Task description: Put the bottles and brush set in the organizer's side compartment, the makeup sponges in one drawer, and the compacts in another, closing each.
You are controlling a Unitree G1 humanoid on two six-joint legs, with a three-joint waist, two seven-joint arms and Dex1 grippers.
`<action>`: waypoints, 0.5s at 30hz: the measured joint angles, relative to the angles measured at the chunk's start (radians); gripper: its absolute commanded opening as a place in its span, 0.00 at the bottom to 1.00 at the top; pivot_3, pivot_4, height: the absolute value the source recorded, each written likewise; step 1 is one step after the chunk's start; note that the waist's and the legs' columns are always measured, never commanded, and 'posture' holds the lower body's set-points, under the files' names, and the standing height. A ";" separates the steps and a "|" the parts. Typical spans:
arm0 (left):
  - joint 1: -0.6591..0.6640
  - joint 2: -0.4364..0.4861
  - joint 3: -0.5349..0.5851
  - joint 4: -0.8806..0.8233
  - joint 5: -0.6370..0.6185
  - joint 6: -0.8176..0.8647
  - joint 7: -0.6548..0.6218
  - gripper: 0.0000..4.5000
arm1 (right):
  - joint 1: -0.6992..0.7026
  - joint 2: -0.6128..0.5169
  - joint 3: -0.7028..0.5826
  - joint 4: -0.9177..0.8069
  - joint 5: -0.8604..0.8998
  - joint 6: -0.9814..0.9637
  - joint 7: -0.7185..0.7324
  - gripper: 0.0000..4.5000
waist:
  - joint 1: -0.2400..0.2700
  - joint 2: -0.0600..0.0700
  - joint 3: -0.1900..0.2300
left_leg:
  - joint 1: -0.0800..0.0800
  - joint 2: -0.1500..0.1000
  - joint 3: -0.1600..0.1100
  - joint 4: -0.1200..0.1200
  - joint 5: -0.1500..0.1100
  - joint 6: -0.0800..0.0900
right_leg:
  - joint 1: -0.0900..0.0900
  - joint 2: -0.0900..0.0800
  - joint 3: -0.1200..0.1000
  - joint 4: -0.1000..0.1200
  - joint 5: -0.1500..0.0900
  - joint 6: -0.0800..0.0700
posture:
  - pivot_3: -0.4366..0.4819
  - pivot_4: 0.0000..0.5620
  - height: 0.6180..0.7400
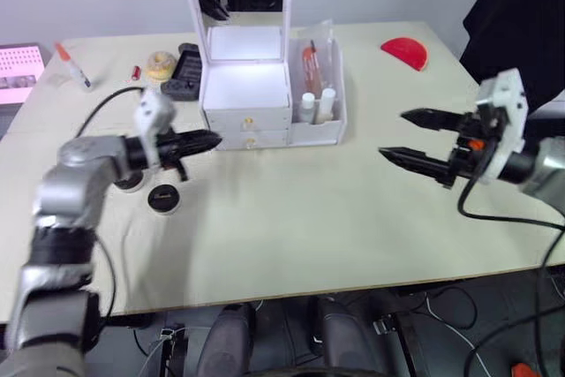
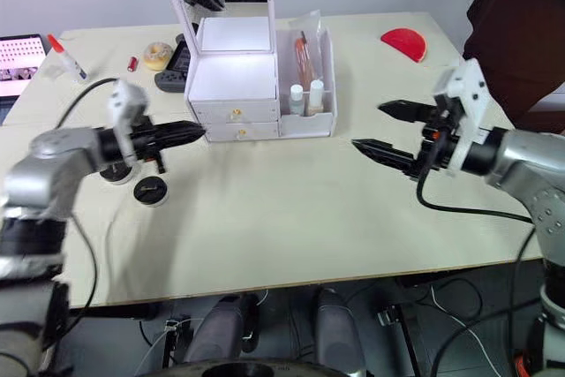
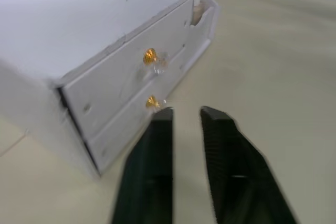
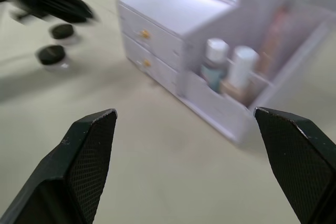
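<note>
From the head views, you have wide bare table (image 1: 291,218) in front of the organizer (image 1: 256,99); its side compartment (image 1: 320,125) holds the 2 bottles (image 1: 316,105) and the brush set (image 1: 311,64), and 2 compacts (image 1: 164,198) lie beside the left gripper (image 1: 205,140). In the left wrist view, your left gripper's fingers (image 3: 152,166) are nearly together, grasping nothing, just before the lower drawer knob (image 3: 151,102), both drawers closed. In the right wrist view, the right gripper (image 4: 191,156) is spread wide and empty, well apart from the organizer.
</note>
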 measured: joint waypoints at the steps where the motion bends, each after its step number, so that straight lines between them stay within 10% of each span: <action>1: 0.038 0.030 0.057 -0.039 -0.035 0.036 0.001 0.64 | 0.039 0.000 -0.033 -0.002 -0.005 -0.014 0.014 1.00 | 0.001 0.000 0.000 | 0.000 0.000 0.000 0.000 0.000 0.000 | 0.000 0.000 0.000 0.000 0.000 -0.001 | 0.48 0.27 0.97; 4: 0.193 0.114 0.235 -0.104 -0.094 0.112 0.001 0.96 | 0.176 -0.001 -0.138 0.006 -0.035 -0.055 0.061 1.00 | 0.007 0.000 0.000 | 0.000 0.000 0.000 0.000 0.000 0.000 | 0.001 0.000 0.000 -0.001 -0.002 0.000 | 0.48 0.27 0.97; 15: 0.618 0.180 0.614 0.167 0.061 -0.078 0.000 0.98 | 0.494 0.011 -0.413 0.327 -0.199 -0.288 0.212 1.00 | 0.006 0.004 -0.002 | 0.000 0.005 0.001 -0.001 -0.006 -0.009 | 0.001 -0.002 -0.002 -0.012 -0.004 0.003 | 0.48 0.27 0.97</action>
